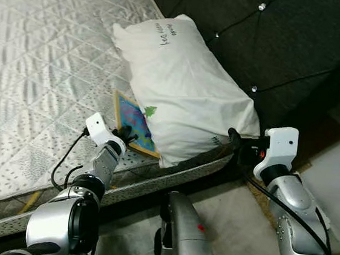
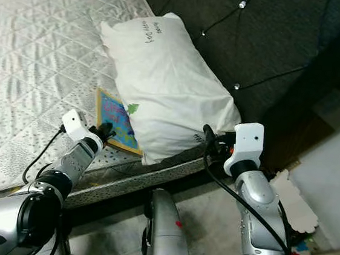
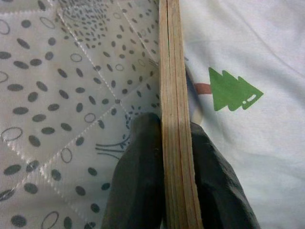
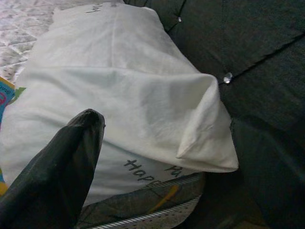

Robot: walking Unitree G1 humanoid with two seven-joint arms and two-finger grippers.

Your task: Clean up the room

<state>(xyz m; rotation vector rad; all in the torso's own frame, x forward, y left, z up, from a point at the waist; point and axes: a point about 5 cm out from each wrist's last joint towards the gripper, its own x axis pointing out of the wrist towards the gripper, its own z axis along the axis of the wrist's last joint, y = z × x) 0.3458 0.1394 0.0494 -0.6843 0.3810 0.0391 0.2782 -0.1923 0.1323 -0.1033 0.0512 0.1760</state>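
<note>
1. Your left gripper (image 1: 124, 136) is at the near edge of the mattress (image 1: 37, 59), and its jaws are pinched on the wooden board (image 1: 132, 124). In the left wrist view you see one black finger (image 3: 138, 176) pressed against each face of the layered wooden edge (image 3: 176, 119).
2. That board is a flat, wood-framed panel with a blue, colourful picture face. It is held tilted up over the mattress near the front edge, and its far side is tucked under the white pillow (image 1: 180, 86). A small green tree shape (image 1: 150, 111) shows where board and pillow meet.
3. The pillow lies diagonally, with one end up against the dark tufted headboard (image 1: 277, 35) and the other end overhanging the mattress's front corner. You can see handwriting on the pillowcase at both ends.
4. Your right gripper (image 2: 208, 142) sits at the pillow's lower corner, just beside the mattress edge, with its fingers pointed into the fabric. In the right wrist view one black finger (image 4: 57, 171) lies against the pillowcase; the other is hidden, so you probably cannot tell whether those jaws are spread or closed on the cloth.
5. Below you, the robot's silver leg (image 1: 186, 233) stands on a light floor between the two arms, close to the bed frame.
6. To your right, on the floor by the bed, lies a pale scalloped-edged sheet (image 2: 293, 198) with a few small coloured pieces near it.
</note>
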